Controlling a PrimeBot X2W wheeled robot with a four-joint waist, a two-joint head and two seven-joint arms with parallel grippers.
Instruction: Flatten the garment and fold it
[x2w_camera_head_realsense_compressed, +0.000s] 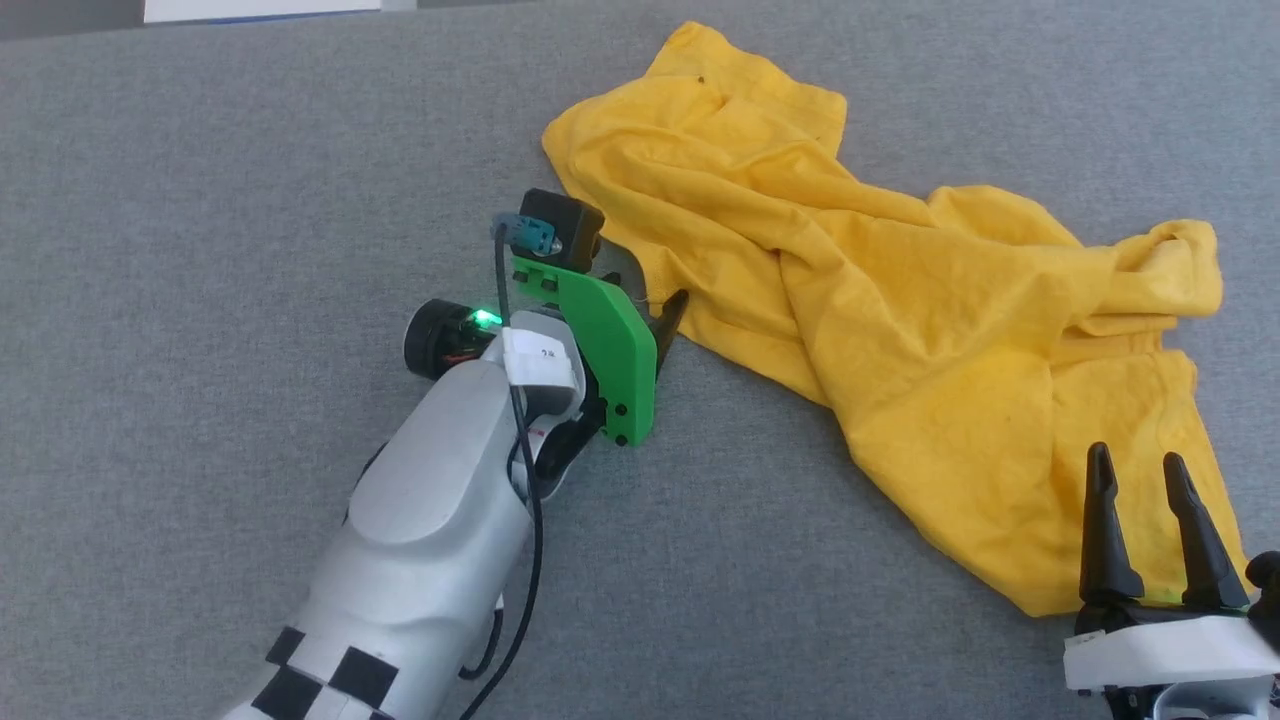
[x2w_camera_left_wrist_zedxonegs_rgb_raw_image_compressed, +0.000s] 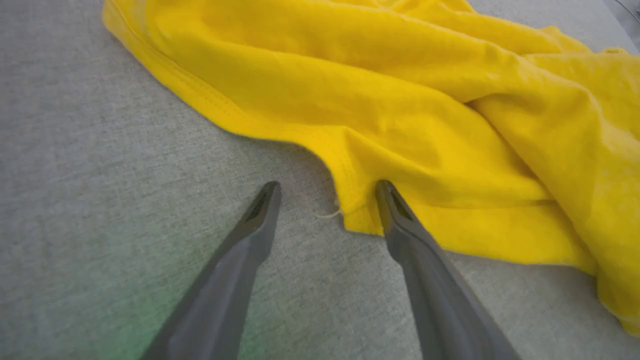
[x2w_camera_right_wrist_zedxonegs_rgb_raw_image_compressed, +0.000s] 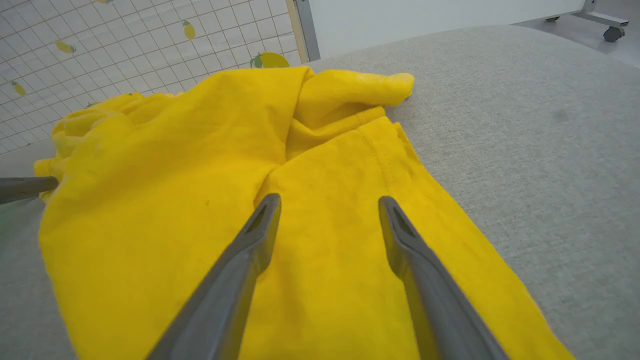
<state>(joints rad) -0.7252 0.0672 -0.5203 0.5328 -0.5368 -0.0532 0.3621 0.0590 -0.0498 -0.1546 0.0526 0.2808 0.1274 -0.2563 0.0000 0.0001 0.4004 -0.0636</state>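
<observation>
The crumpled yellow garment (x2w_camera_head_realsense_compressed: 900, 300) lies diagonally on the grey desk (x2w_camera_head_realsense_compressed: 250, 200), far-left to near-right, with the wide-open left claw (x2w_camera_left_wrist_zedxonegs_rgb_raw_image_compressed: 325, 187) straddling its left hem corner and the wide-open right claw (x2w_camera_head_realsense_compressed: 1135, 455) over its near-right end.

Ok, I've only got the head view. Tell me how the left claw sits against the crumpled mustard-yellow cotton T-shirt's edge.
Observer: The left claw is open; a stitched hem corner of the mustard-yellow cotton T-shirt lies between its fingers, ungripped.
Operator: Report anything loose there.
Observer: A pale loose thread sticks out from that corner over the grey fabric tabletop.
Operator: Now give me the right claw.
Observer: The right claw is open above the cloth, a stitched hem running beside one finger.
</observation>
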